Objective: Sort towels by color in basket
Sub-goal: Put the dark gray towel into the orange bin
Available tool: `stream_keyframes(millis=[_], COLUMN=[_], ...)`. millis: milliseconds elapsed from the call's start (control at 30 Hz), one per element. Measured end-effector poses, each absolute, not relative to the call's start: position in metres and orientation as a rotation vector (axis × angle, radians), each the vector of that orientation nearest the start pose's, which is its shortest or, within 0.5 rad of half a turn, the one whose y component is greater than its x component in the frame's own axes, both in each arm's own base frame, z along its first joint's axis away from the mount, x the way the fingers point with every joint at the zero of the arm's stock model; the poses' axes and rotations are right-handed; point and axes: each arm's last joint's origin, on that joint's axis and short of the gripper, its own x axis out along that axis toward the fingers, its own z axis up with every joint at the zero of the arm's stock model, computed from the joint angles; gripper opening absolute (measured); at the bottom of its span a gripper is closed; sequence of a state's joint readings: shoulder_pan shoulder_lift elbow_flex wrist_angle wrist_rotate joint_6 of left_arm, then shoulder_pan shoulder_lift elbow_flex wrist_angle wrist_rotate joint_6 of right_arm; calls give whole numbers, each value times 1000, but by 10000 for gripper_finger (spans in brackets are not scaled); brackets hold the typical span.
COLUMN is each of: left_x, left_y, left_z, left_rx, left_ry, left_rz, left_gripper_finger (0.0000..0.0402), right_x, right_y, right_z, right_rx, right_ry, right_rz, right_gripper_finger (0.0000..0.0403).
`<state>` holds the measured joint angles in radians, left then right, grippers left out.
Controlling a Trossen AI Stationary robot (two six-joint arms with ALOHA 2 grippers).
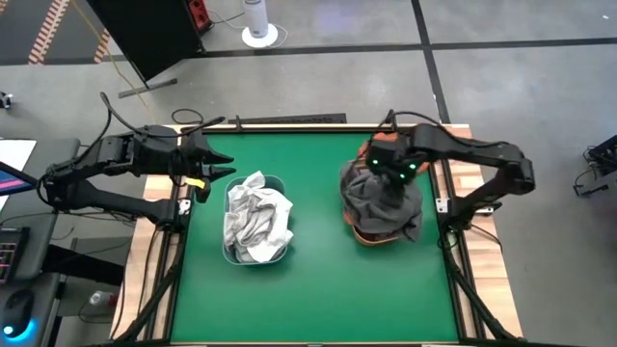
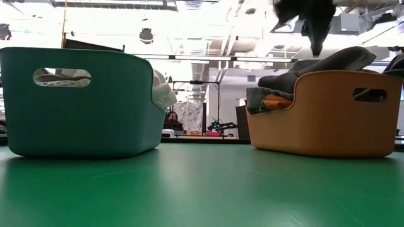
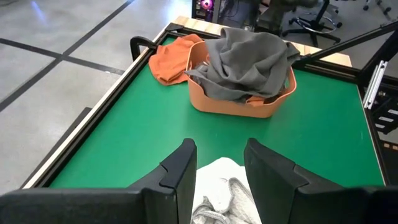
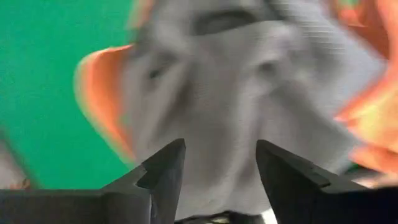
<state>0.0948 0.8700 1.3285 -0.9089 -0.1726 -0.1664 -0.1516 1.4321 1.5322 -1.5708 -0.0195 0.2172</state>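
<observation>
A teal basket (image 1: 231,253) (image 2: 76,104) on the table's left half holds crumpled white and light grey towels (image 1: 257,222). An orange basket (image 1: 371,236) (image 3: 239,106) on the right half is heaped with dark grey towels (image 1: 386,200) (image 3: 249,59). A rust-orange towel (image 3: 174,56) lies on the table at that basket's far side, with one part against its rim. My left gripper (image 1: 214,172) (image 3: 219,149) is open and hovers by the teal basket's left rim. My right gripper (image 1: 390,169) (image 4: 221,152) is open and hangs over the dark grey heap.
Green table top (image 1: 318,289) lies bare between the two baskets and along the near side. Wooden borders (image 1: 472,193) and black frame posts run along the table's left and right edges. Beyond the far edge are the floor and a dark panel (image 1: 145,34).
</observation>
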Motion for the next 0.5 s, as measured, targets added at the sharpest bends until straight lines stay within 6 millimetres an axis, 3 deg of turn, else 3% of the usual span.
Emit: stream_keyframes(millis=[100, 167, 367, 500], left_x=[129, 128, 128, 128], left_y=[17, 17, 18, 18], left_z=[426, 426, 426, 426], left_rx=[-145, -145, -140, -137], left_ry=[428, 428, 425, 425], left_rz=[300, 303, 327, 329], left_gripper_finger=[125, 125, 125, 125], right_x=[224, 226, 241, 253], right_y=[-24, -18, -14, -14], right_z=[350, 336, 261, 210], right_rx=[289, 269, 122, 132], right_ry=[1470, 1526, 1619, 1605], right_rz=[-172, -158, -241, -254], right_gripper_finger=[227, 227, 216, 196])
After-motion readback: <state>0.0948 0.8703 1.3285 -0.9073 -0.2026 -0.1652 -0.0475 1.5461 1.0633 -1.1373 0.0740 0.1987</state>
